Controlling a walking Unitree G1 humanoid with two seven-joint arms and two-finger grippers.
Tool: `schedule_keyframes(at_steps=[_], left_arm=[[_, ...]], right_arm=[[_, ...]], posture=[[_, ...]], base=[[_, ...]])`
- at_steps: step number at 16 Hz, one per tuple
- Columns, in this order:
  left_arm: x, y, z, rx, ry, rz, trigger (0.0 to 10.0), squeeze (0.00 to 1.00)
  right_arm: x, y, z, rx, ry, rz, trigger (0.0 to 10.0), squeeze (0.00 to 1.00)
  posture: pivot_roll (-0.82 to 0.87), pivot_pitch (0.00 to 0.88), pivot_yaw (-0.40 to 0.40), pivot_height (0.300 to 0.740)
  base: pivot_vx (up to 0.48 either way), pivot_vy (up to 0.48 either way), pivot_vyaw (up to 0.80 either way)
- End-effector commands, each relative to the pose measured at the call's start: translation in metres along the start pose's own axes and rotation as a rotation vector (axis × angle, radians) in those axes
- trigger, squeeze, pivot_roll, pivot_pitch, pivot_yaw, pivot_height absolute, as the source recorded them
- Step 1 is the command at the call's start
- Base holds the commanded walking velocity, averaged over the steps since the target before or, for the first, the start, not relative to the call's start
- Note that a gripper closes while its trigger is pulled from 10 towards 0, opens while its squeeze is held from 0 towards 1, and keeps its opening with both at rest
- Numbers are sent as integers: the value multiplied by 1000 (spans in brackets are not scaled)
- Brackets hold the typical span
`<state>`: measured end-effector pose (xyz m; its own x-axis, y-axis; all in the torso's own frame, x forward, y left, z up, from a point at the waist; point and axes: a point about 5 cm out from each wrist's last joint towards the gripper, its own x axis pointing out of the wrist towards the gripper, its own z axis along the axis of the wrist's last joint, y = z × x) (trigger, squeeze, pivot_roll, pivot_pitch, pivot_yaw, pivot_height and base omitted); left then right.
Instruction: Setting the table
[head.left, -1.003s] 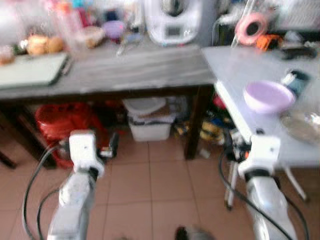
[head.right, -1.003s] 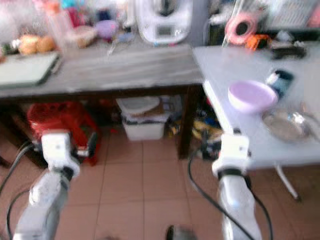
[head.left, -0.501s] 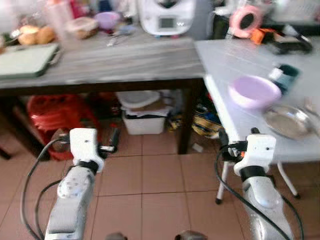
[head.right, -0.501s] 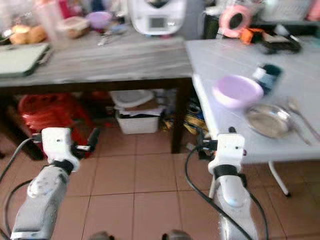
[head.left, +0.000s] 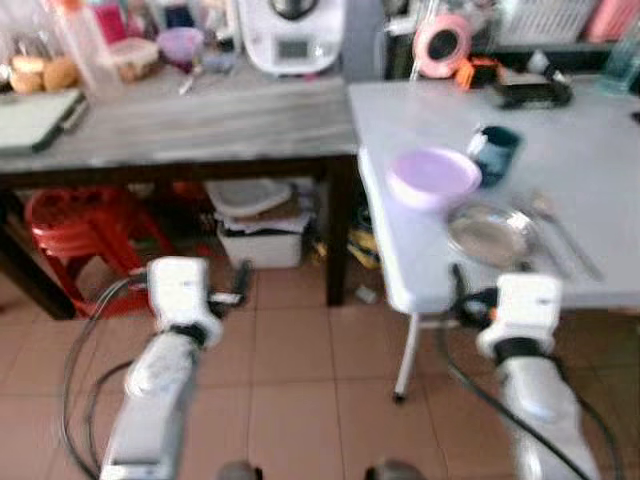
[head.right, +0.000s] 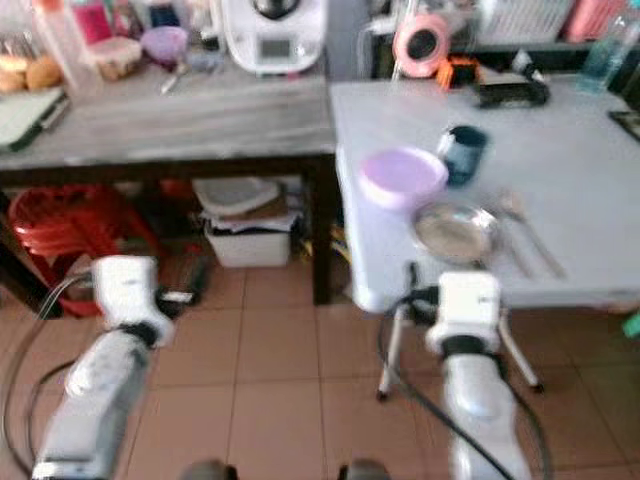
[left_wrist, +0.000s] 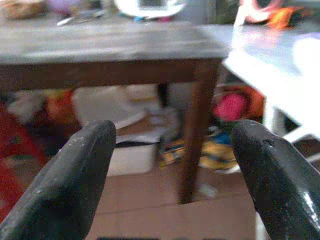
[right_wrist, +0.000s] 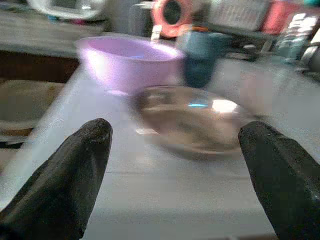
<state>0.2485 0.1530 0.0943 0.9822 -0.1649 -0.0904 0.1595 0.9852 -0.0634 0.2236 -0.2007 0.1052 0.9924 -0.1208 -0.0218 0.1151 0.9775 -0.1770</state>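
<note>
1. So the white table (head.left: 600, 160) on the right already has some stuff laid out near its left edge: a purple bowl (head.left: 433, 176), a dark teal mug (head.left: 493, 152) just to the right of it and a bit farther back, a shiny metal plate (head.left: 489, 232) nearer to the robot, and what looks like a spoon (head.left: 560, 232) lying just right of the plate. It's blurry, so I wouldn't swear it's a spoon and not a fork.

2. My read: the setting is partly there, one place's worth of dishes grouped together. Whether more pieces have to come over, I honestly can't tell from this.

3. Right gripper (right_wrist: 175, 165) is low at the near edge of the white table, pointing at the plate and bowl. Fingers spread wide apart, nothing between them. It isn't touching anything yet.

4. Left gripper (left_wrist: 170, 170) is out over the tiled floor, aimed at the dark wooden table (head.left: 180, 120) on the left, also spread wide and empty.

5. That wooden table has a white kitchen appliance (head.left: 290, 35) at the far side, plus a second purple bowl (head.left: 180, 42) and some food containers (head.left: 130, 55). Could be where further items come from, just guessing.

6. So basically nothing is in hand right now; any next pick or rearranging is still to do.
</note>
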Motion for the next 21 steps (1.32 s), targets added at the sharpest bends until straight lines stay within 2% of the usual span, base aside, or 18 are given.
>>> schedule_keyframes(at_steps=[1, 3, 5, 10, 13, 21], left_arm=[[-1, 10, 4, 38, -13, 41, 10000, 0], [0, 10, 7, 78, -38, 59, 10000, 0], [1, 11, 9, 64, -80, 97, 10000, 0], [2, 5, 7, 40, -61, 26, 10000, 0], [1, 3, 8, 36, -66, 6, 10000, 0], [2, -1, 8, 29, -73, -29, 10000, 0]], right_arm=[[1, 7, 4, 17, -16, 25, 10000, 0], [2, 10, 3, 0, -7, 24, 10000, 0], [4, 10, 1, 10, -7, 16, 10000, 0], [4, 14, 0, 6, -6, 38, 10000, 0], [1, 15, 1, 40, -13, 49, 10000, 0], [3, 13, 3, 4, -32, 47, 10000, 0]], posture=[[-32, 0, 16, 740], [-32, 0, 17, 740], [-33, 0, 15, 740], [-38, 0, 21, 740], [-37, 0, 22, 740], [-37, 0, 20, 740]], base=[[0, -356, 0], [0, -171, 0], [0, 0, 0], [0, 0, 0], [0, 0, 0], [319, 0, 0]])
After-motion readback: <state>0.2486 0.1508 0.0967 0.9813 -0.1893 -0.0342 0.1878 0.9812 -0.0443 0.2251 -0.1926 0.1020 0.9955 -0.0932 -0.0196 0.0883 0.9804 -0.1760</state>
